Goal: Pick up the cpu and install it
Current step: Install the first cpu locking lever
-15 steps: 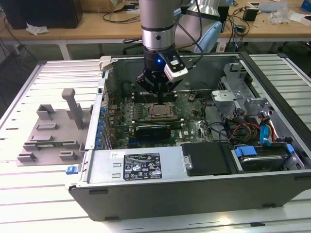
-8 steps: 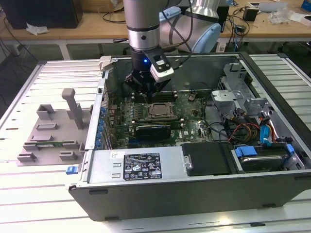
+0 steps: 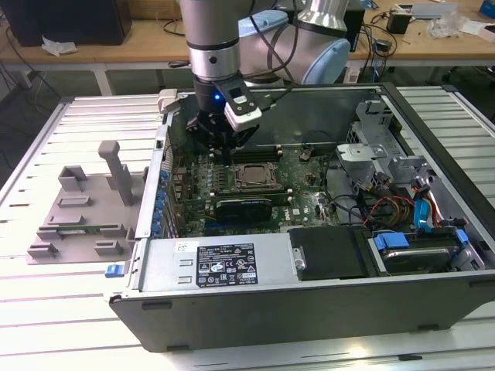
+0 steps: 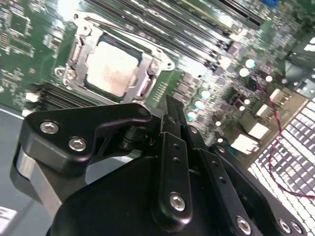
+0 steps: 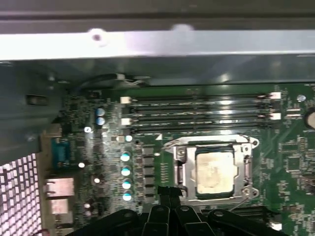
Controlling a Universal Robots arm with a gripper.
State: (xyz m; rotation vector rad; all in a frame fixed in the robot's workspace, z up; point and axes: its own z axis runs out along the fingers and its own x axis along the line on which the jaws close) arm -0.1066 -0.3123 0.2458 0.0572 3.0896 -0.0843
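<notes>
The cpu (image 3: 254, 175) lies flat in its socket on the green motherboard (image 3: 302, 202) inside the open computer case; its pale silver top also shows in both wrist views (image 4: 112, 68) (image 5: 214, 170), framed by the metal socket bracket. My gripper (image 3: 219, 147) hangs just above the board, beside the socket toward the exterior view's left. In both wrist views its black fingers meet at the tips (image 4: 170, 105) (image 5: 165, 191) with nothing between them. The tips stand a short way off the cpu and do not touch it.
A long black expansion card (image 3: 244, 207) lies just in front of the socket. Memory slots (image 5: 197, 110) run behind it. A grey plastic fixture (image 3: 85, 209) with posts stands outside the case at the exterior view's left. The power supply (image 3: 216, 263), drive bays and cables (image 3: 402, 205) crowd the case's front and right.
</notes>
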